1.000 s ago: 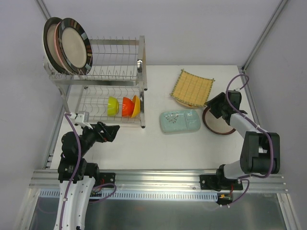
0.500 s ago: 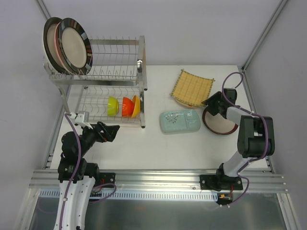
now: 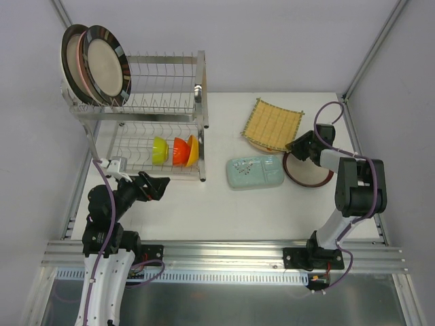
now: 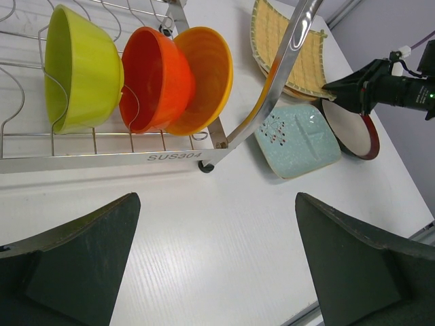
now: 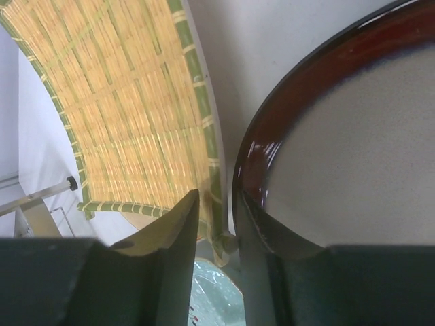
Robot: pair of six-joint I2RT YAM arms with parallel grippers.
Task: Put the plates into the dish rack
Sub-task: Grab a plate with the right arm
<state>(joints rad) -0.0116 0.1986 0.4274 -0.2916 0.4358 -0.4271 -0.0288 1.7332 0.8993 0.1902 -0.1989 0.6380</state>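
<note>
Taking the red-rimmed round plate (image 3: 310,176) by its rim at ten o'clock.
Straddles it with right tool (image 5: 216,204) unclenched; pinch squarely, but corner of yellow woven square plate (image 3: 273,124) is between the fingers too.

rectangular dish (image 3: 255,172) between dish rack (image 3: 163,114) at left and round plate (image 3: 309,174) at right
</note>
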